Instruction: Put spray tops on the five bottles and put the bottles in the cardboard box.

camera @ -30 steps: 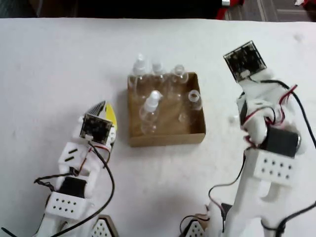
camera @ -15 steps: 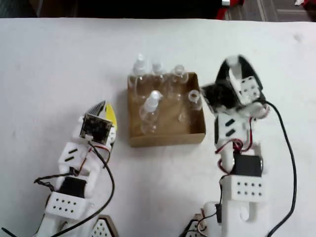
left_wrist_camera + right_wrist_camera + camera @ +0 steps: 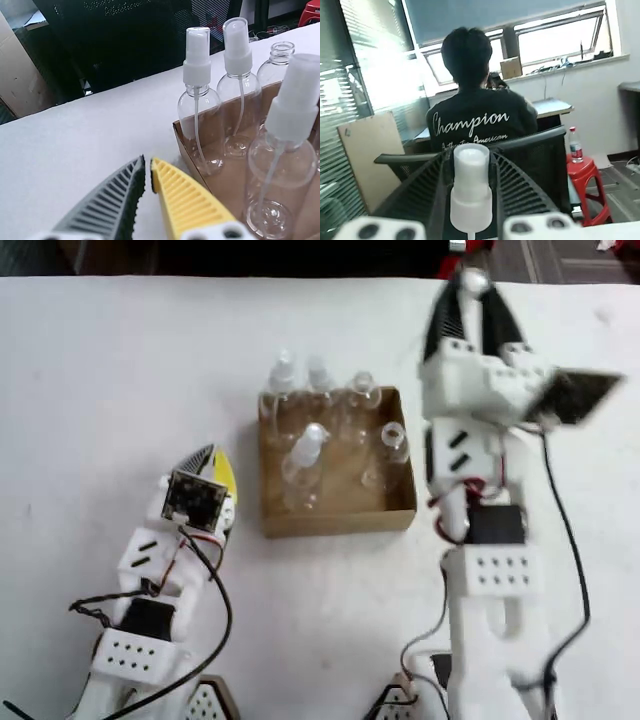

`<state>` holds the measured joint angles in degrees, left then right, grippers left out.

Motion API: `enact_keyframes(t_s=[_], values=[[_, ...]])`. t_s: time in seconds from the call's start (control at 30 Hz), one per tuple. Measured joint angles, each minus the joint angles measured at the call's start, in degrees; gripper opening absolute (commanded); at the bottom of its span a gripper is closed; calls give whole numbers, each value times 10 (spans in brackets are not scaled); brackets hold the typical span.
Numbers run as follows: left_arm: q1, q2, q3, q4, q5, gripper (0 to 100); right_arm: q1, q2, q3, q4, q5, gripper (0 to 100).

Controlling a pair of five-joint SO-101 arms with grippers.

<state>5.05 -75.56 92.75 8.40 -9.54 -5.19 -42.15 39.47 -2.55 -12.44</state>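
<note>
Left gripper [image 3: 148, 169], ribbed grey and yellow jaws, pinched together on nothing, just beside the cardboard box [image 3: 340, 512]. Five clear plastic bottles [image 3: 303, 468] stand inside, three capped, two bare-necked. Right gripper [image 3: 469, 156] clamps a smooth white spray top [image 3: 470, 200] near the table's far edge. White cloth table [image 3: 120, 370]; black mesh chair [image 3: 540, 150] and windows behind.

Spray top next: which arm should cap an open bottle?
Likely right: the right end effector grips a spray top, raised beside the cardboard box. The left end effector is shut, empty.
</note>
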Motion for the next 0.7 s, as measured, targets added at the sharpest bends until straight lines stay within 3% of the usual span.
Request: enact_keyframes(t_s=[0.27,0.7], values=[[0,0,5,0,0,24,-64,107,-15,-81,0,15],[0,0,5,0,0,24,-35,175,-65,-84,0,15]])
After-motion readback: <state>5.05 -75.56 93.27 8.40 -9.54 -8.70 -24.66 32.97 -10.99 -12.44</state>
